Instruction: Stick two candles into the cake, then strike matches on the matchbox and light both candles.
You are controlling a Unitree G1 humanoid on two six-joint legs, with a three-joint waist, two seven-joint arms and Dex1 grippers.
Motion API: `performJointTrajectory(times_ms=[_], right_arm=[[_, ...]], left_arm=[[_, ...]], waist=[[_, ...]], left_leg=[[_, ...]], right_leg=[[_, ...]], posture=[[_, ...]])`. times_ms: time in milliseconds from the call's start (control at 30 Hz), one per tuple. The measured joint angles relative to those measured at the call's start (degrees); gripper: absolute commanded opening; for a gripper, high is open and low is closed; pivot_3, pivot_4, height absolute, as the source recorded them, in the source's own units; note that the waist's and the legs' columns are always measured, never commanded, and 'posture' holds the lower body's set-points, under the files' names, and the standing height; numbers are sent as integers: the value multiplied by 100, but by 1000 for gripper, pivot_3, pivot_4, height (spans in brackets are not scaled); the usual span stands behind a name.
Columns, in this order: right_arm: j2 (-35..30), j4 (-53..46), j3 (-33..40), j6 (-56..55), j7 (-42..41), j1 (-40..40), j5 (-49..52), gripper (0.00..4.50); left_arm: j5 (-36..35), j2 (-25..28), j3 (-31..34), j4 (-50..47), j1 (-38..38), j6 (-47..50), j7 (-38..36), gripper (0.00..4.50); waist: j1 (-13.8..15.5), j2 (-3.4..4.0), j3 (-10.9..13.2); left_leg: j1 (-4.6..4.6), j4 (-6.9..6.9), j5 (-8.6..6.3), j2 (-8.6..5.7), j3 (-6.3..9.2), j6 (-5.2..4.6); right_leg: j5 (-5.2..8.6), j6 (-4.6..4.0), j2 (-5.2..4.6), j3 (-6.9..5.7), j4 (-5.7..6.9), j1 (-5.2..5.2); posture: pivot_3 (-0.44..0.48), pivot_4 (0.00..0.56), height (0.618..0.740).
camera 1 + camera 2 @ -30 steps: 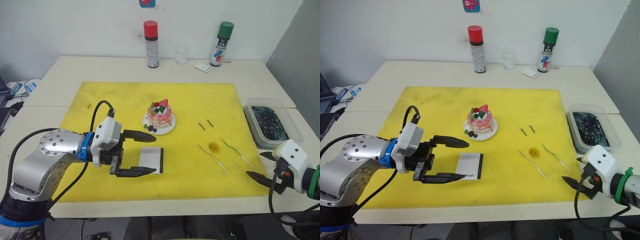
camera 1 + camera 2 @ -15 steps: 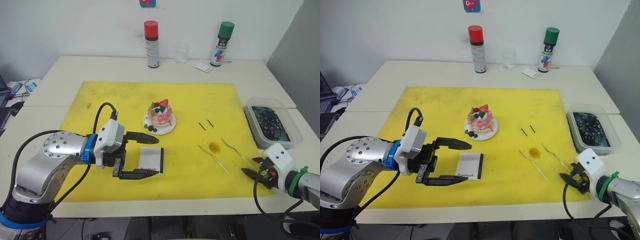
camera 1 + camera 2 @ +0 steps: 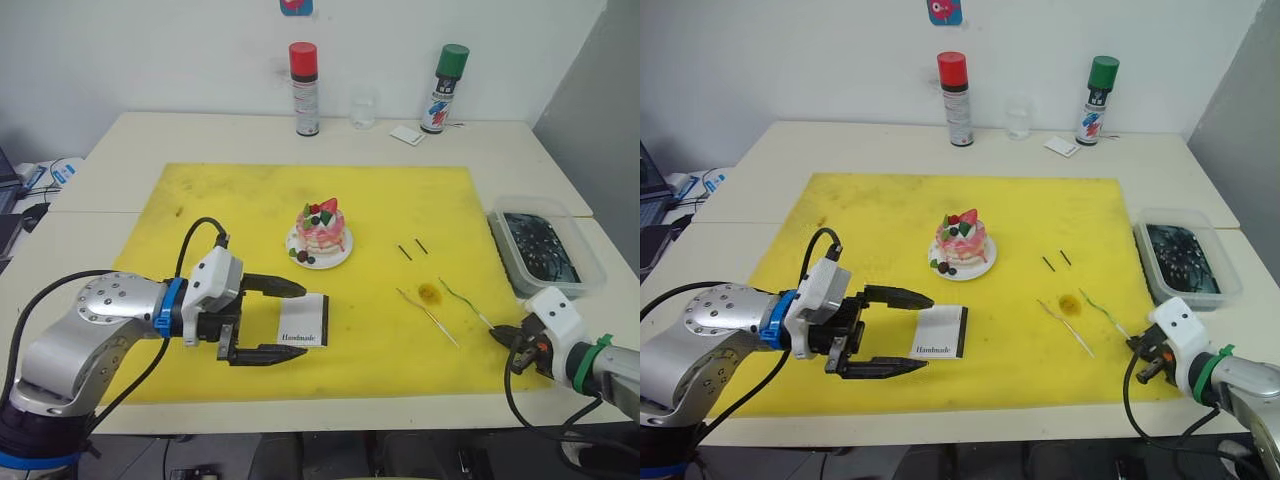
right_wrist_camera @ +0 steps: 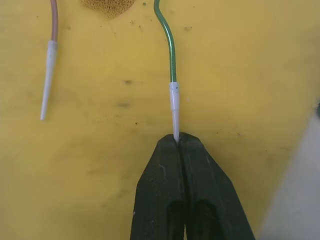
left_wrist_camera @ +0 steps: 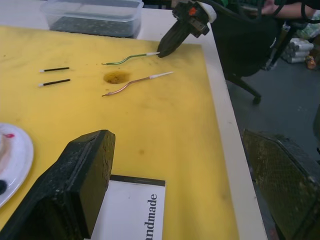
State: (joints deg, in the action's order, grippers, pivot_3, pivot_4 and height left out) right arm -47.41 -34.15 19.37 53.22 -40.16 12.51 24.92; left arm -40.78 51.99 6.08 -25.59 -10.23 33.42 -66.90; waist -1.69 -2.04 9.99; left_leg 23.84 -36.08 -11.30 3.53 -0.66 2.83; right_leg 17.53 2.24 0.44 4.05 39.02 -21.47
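Right gripper (image 4: 178, 137) at lower right of the yellow mat (image 3: 200, 190), jaws pressed together on the white tip of the green candle (image 4: 167, 45). Left gripper (image 3: 285, 322) at lower left, jaws spread in the air near the matchbox (image 3: 303, 320). Pink candle (image 3: 425, 312) just beside the green one, cake (image 3: 319, 232) at centre.

Yellow mat (image 3: 240, 200) on a cream worktop (image 3: 120, 140), pink-and-white cake (image 3: 319, 229) with red strawberry on white plate (image 3: 342, 255), green candle (image 4: 167, 45) and pinkish candle (image 4: 53, 20) white-tipped, dark matches (image 3: 411, 248), white matchbox (image 3: 303, 322) black-edged, black-fingered right end effector (image 4: 182, 142), red-capped can (image 3: 303, 89), green-capped can (image 3: 444, 88).
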Motion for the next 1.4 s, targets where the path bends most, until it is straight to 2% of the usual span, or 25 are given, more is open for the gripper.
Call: performJointTrajectory(times_ms=[133,233,333,400,500,567,733,1167,1400], right_arm=[[-178,-186,501,199,-369,-407,675,26],[-75,-225,521,506,-345,-1288,1405,26],[382,-237,349,825,-19,-2378,2133,26],[891,-170,143,1096,401,-3039,2637,26],[1703,106,-72,1372,1082,-3817,3403,26],[2049,319,-183,1485,1477,-4161,3845,26],[2569,868,-361,1583,2368,-4548,4909,26],[2315,950,-950,1289,3225,-4566,6221,26],[2264,952,-1272,1000,3522,-4599,6546,0]], left_arm=[[-416,-32,376,448,-243,782,605,4500],[-905,-296,571,881,-1000,1530,1255,4500],[-1630,-725,693,1037,-1681,2225,1860,4500],[-2389,-1080,786,1096,-2050,2720,2348,4500],[-3259,-1615,818,1272,-2538,3074,2996,4500],[-3544,-2015,798,1353,-2735,3094,3382,4500],[-3955,-2427,706,1507,-2825,3129,3741,4500],[-4120,-2598,579,1746,-2825,3104,3751,4500],[-4126,-2639,576,1839,-2781,3104,3705,2286]], waist=[[-4,-1,1],[-4,-3,3],[-13,-4,4],[-12,-7,5],[-11,-7,5],[-8,-6,4],[-8,-5,4],[-11,-5,4],[-11,-5,4]], left_leg=[[-1,1,0,6,8,0],[-1,-3,1,4,12,0],[5,-4,1,0,11,0],[16,-2,0,1,15,0],[48,-1,0,1,27,0],[61,-1,1,0,32,0],[92,-2,2,0,32,2],[92,-5,2,0,34,1],[92,-4,2,2,34,1]], right_leg=[[0,0,8,-7,2,-1],[-4,5,10,-9,4,2],[-8,12,11,-5,1,2],[-7,11,11,-8,-2,-5],[-12,4,12,-17,6,-33],[-26,-20,12,-23,7,-45],[-27,-21,12,-24,13,-79],[-28,-23,16,-25,15,-79],[-28,-23,18,-24,15,-80]], posture=[[0,150,740],[0,150,740],[0,150,740],[0,150,740],[0,150,740],[0,150,740],[0,150,740],[0,150,740],[0,150,740]])
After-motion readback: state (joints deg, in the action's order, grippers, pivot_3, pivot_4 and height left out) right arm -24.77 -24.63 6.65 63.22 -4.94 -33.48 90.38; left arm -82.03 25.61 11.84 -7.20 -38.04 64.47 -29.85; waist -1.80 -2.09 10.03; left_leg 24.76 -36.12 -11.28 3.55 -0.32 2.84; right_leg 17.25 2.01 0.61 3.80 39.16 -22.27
